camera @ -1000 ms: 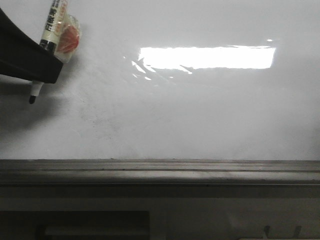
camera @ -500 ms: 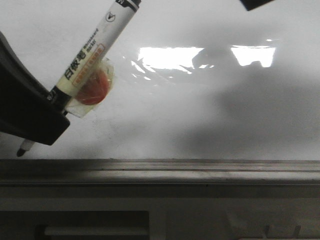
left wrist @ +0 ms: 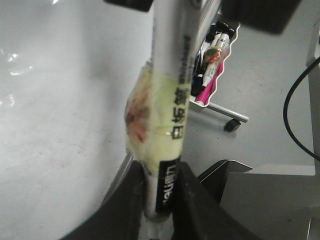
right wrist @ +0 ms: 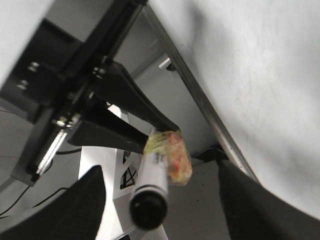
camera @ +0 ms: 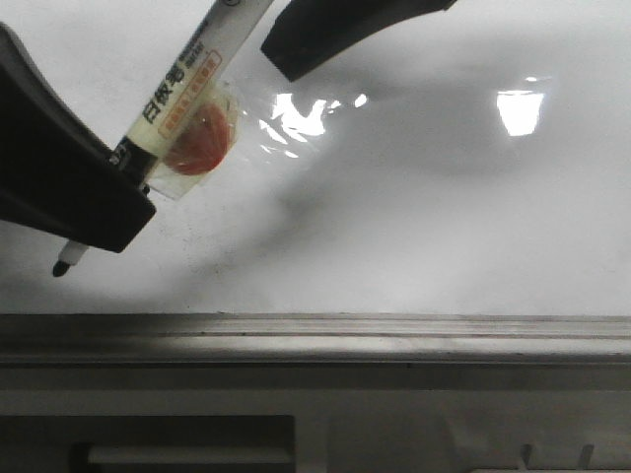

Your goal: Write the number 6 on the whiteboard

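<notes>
The whiteboard (camera: 414, 217) fills the front view, glossy white with faint smudges. The number 6 is out of view. My left gripper (camera: 108, 197) is shut on a white marker pen (camera: 182, 84) with a yellowish tape wad and a red patch. The pen's black tip (camera: 64, 264) pokes out below the jaws at the board's lower left; whether it touches the board cannot be told. In the left wrist view the gripper (left wrist: 162, 205) clamps the barrel (left wrist: 170, 100). My right gripper (right wrist: 165, 210) is open, its fingers either side of the pen's rear end (right wrist: 148, 210). One right finger (camera: 335, 30) shows at the top.
A grey ledge strip (camera: 315, 340) runs under the board. A bright light glare (camera: 520, 110) sits at the upper right. Beyond the board edge stands a wheeled rack with pens (left wrist: 212, 65), and a black cable (left wrist: 300, 115) hangs nearby.
The left gripper carried the pen down and right and tilted it. The right gripper came in from the top right, leftward over the pen's rear end, its shadow spreading across the board.
</notes>
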Tool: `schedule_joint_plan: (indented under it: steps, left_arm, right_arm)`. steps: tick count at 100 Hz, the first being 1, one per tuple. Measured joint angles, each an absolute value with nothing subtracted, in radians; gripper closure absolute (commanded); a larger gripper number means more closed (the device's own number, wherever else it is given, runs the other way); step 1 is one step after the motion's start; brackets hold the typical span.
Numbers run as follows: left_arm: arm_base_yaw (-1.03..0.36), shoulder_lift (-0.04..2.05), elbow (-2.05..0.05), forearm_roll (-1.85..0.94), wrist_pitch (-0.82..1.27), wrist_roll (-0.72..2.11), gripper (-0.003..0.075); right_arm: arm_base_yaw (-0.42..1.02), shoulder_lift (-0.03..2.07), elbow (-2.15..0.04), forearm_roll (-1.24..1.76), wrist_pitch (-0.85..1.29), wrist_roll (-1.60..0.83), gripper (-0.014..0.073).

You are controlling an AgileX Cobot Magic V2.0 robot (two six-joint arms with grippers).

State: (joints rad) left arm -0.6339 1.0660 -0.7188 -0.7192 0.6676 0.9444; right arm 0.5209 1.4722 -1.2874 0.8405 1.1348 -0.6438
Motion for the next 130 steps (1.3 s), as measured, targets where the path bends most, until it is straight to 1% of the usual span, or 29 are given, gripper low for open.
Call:
schedule_joint_plan:
  steps: [11,18,25,38,40,41,44,46,47,48,50,51,63,66,70,75,77,79,80,85,87,90,95,98,103,112,130]
  left_arm:
    - [-0.634,1.066,-0.726,-0.719,0.668,0.944,0.0741]
    - [-0.634,1.066,-0.726,-0.719,0.668,0.944,0.0741]
    - [-0.634,1.066,-0.726,-0.719,0.666,0.944,0.0741]
    - [-0.634,1.066,-0.726,-0.719,0.658,0.944,0.0741]
    - [-0.636,1.066,-0.726,-0.719,0.658,0.944,0.0741]
    - [-0.636,1.066,-0.726,-0.719,0.657,0.944,0.0741]
    - [-0.636,1.066,-0.726,-0.719,0.655,0.944,0.0741]
    - [-0.636,1.066,-0.726,-0.719,0.655,0.944,0.0740]
    - [-0.636,1.066,-0.726,-0.719,0.655,0.944,0.0740]
    - [-0.636,1.066,-0.726,-0.719,0.657,0.944,0.0740]
    - [-0.636,1.066,-0.726,-0.719,0.658,0.942,0.0740]
    - [-0.636,1.066,-0.726,-0.719,0.660,0.943,0.0740]
    - [-0.636,1.064,-0.726,-0.719,0.662,0.930,0.0732]
    - [-0.636,1.064,-0.726,-0.719,0.662,0.930,0.0717]
    - [-0.636,1.064,-0.726,-0.719,0.662,0.929,0.0673]
    - [-0.636,1.064,-0.726,-0.719,0.665,0.929,0.0591]
    - [-0.636,1.064,-0.726,-0.719,0.665,0.929,0.0546]
    - [-0.636,1.064,-0.726,-0.717,0.666,0.929,0.0478]
    - [-0.636,1.064,-0.726,-0.717,0.666,0.929,0.0478]
    - [-0.634,1.060,-0.726,-0.719,0.664,0.929,0.0333]
    - [-0.632,1.058,-0.726,-0.721,0.664,0.929,0.0300]
    - [-0.627,1.053,-0.726,-0.725,0.664,0.929,0.0227]
    - [-0.610,1.040,-0.726,-0.740,0.664,0.929,0.0168]
    - [-0.597,1.031,-0.726,-0.750,0.664,0.929,0.0157]
    - [-0.569,1.011,-0.726,-0.773,0.664,0.929,0.0159]
    - [-0.503,0.960,-0.726,-0.812,0.664,0.929,0.0185]
    - [-0.337,0.830,-0.724,-0.887,0.662,0.929,0.0227]
  right_arm:
    - [0.521,1.493,-1.295,0.851,1.151,-0.644,0.0162]
    - [0.521,1.498,-1.295,0.860,1.151,-0.644,0.0195]
    - [0.521,1.500,-1.295,0.869,1.151,-0.654,0.0267]
    - [0.529,1.500,-1.295,0.878,1.151,-0.674,0.0445]
    - [0.531,1.500,-1.295,0.878,1.151,-0.678,0.0490]
    - [0.533,1.500,-1.295,0.878,1.151,-0.680,0.0490]
    - [0.538,1.500,-1.295,0.878,1.151,-0.683,0.0550]
    - [0.540,1.500,-1.297,0.878,1.151,-0.688,0.0575]
    - [0.542,1.500,-1.297,0.876,1.151,-0.689,0.0613]
    - [0.542,1.500,-1.297,0.875,1.151,-0.690,0.0613]
    - [0.544,1.500,-1.297,0.867,1.149,-0.694,0.0661]
    - [0.544,1.500,-1.297,0.861,1.146,-0.696,0.0669]
    - [0.544,1.500,-1.297,0.853,1.142,-0.705,0.0657]
    - [0.544,1.500,-1.297,0.853,1.142,-0.705,0.0657]
    - [0.544,1.500,-1.297,0.853,1.142,-0.706,0.0657]
    - [0.544,1.500,-1.297,0.853,1.142,-0.706,0.0656]
    - [0.544,1.500,-1.297,0.853,1.142,-0.706,0.0656]
    - [0.544,1.500,-1.297,0.853,1.142,-0.706,0.0653]
    - [0.544,1.500,-1.297,0.853,1.142,-0.706,0.0650]
    - [0.548,1.500,-1.297,0.855,1.142,-0.706,0.0638]
    - [0.550,1.500,-1.297,0.855,1.142,-0.706,0.0638]
    - [0.550,1.500,-1.297,0.855,1.140,-0.706,0.0638]
    - [0.553,1.495,-1.297,0.848,1.128,-0.706,0.0638]
    - [0.553,1.486,-1.297,0.841,1.118,-0.706,0.0638]
    - [0.553,1.460,-1.292,0.824,1.091,-0.707,0.0638]
    - [0.553,1.394,-1.261,0.799,1.023,-0.707,0.0638]
    - [0.553,1.185,-1.080,0.750,0.831,-0.709,0.0638]
